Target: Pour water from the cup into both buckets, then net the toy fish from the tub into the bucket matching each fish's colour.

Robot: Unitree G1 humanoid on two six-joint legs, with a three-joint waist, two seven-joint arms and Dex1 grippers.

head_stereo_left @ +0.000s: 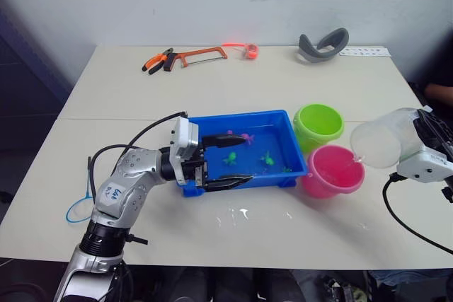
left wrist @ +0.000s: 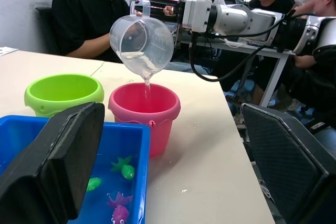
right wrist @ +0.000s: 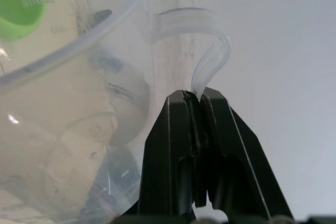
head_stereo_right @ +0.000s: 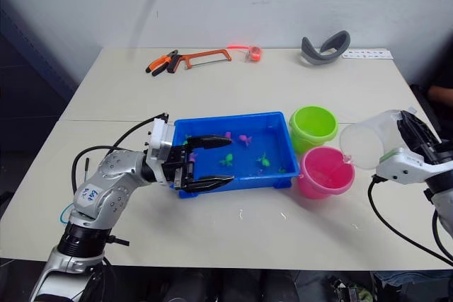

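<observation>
**Water poured from the clear cup into the pink bucket**

At the far left of the head view, near the lower edge of the pale table, the net lay flat, its blue hoop beside the left arm and its thin black handle pointing up the frame. Just right of it, the left gripper hovered over the left end of the tub, its two black fingers spread apart and grasping nothing.

The tub, bright blue and holding water, sat at the centre of the frame. Several toy fish lay in it: a pink fish toward the upper middle, a green fish below it, and another green fish further right.

Right of the tub, touching its upper right corner, stood the green bucket. The pink bucket stood just below it, close against the tub's right end.

At the right edge of the frame, the right gripper was clenched on the thin handle of the cup. The cup was tipped on its side above the pink bucket, mouth toward the left, and in the left wrist view a thin stream of water fell from its lip into that bucket.

Along the upper part of the frame lay an orange hacksaw and, further right, a grey curved band.
</observation>
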